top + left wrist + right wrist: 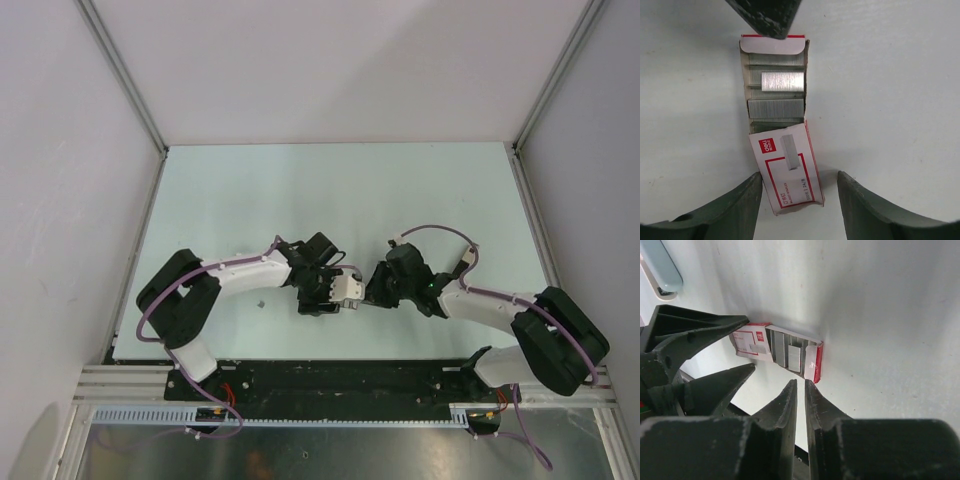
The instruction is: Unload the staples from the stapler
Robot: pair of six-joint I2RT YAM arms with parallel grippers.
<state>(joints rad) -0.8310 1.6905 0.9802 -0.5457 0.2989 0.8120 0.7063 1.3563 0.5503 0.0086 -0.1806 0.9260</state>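
A white and red staple box (790, 170) lies on the table with its tray (776, 107) slid out, showing several silver staple strips. One short strip (782, 81) lies on top of them. My left gripper (800, 177) is open and straddles the box sleeve. My right gripper (800, 382) is shut and empty, its tip just short of the tray's end flap (813, 362). It also shows at the top of the left wrist view (770, 17). A pale blue stapler (662, 267) sits at the top left edge of the right wrist view. The box (347, 290) lies between both grippers.
A small dark speck (260, 303) lies on the pale table left of the left wrist. White walls with metal posts (120, 70) enclose the table. The black base rail (330, 380) runs along the near edge.
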